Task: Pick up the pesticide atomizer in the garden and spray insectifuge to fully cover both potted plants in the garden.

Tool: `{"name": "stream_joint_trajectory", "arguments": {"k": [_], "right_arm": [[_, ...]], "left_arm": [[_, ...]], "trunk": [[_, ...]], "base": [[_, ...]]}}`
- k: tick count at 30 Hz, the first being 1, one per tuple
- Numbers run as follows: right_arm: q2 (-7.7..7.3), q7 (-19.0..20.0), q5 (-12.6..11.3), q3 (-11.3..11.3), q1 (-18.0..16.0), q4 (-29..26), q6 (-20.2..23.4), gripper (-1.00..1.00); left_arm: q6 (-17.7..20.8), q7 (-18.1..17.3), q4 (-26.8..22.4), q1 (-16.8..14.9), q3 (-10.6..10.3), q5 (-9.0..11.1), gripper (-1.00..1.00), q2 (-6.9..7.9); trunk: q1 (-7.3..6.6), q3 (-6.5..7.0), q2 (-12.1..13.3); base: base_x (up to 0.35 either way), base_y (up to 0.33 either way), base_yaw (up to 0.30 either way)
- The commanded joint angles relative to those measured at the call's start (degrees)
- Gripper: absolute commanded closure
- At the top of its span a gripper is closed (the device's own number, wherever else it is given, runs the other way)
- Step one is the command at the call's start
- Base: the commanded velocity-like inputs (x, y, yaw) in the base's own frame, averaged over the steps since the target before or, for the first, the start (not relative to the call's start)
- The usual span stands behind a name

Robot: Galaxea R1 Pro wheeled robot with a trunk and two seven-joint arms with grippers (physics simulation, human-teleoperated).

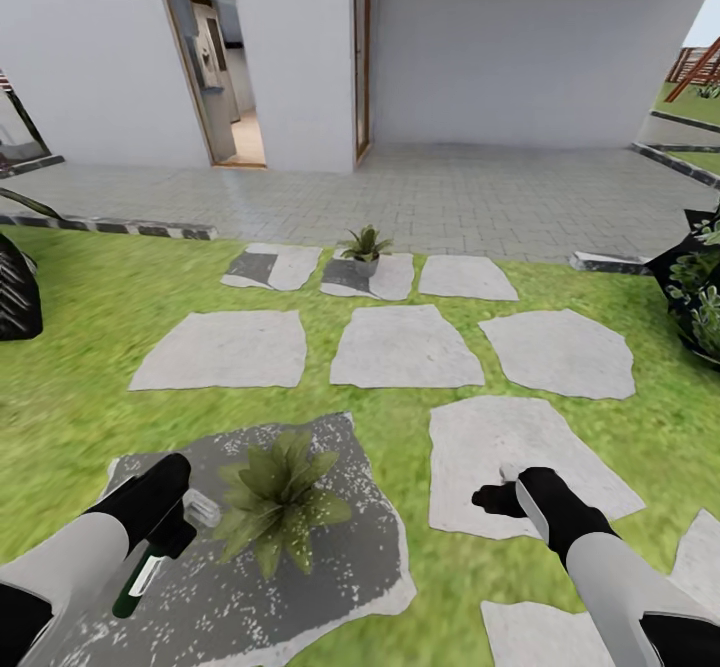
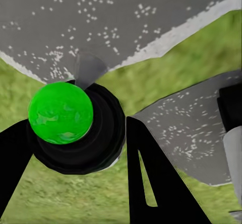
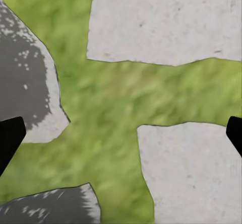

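Now the left gripper (image 1: 178,519) grips the spray bottle (image 1: 150,562) just left of the near potted plant (image 1: 280,499); the right gripper (image 1: 497,495) hangs open over a slab (image 1: 480,447)

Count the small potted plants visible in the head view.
2. The near potted plant sits on the darkened slab beside the left claw, which holds the atomizer. The far potted plant stands on a slab near the paved patio. None looks hidden.

the left hand (image 1: 172,532) hides much of the pesticide atomizer (image 1: 140,575). a dark broad-leaved plant (image 1: 697,292) is cut off at the right edge, a black shape (image 1: 15,297) at the left. the far potted plant (image 1: 365,245) is small, its pot blurred.
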Motion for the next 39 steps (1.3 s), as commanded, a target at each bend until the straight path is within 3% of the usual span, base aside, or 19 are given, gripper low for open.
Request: {"name": "stream_joint_trajectory", "arguments": {"k": [1, 12, 39], "right_arm": [[0.02, 0.16, -0.05, -0.27, -0.02, -0.11, 0.33, -1.0], [0.02, 0.16, 0.0, -0.27, -0.02, -0.11, 0.33, -1.0], [-0.01, 0.16, 0.0, -0.44, -0.02, -0.11, 0.33, -1.0]], "left_arm": [[0.02, -0.65, -0.1, -0.01, -0.24, -0.59, 1.0, 0.02], [0.02, -0.92, -0.19, -0.01, -0.35, -0.51, 1.0, -0.19], [-0.04, -0.83, 0.25, 1.13, -0.12, -0.33, 1.0, -0.41]], "trunk": [[-0.01, -0.05, -0.02], [-0.01, -0.05, -0.02], [-0.01, -0.05, -0.02]], "base": [[0.0, 0.265, -0.048], [0.0, 0.045, -0.208], [0.0, 0.0, -0.005]]}}
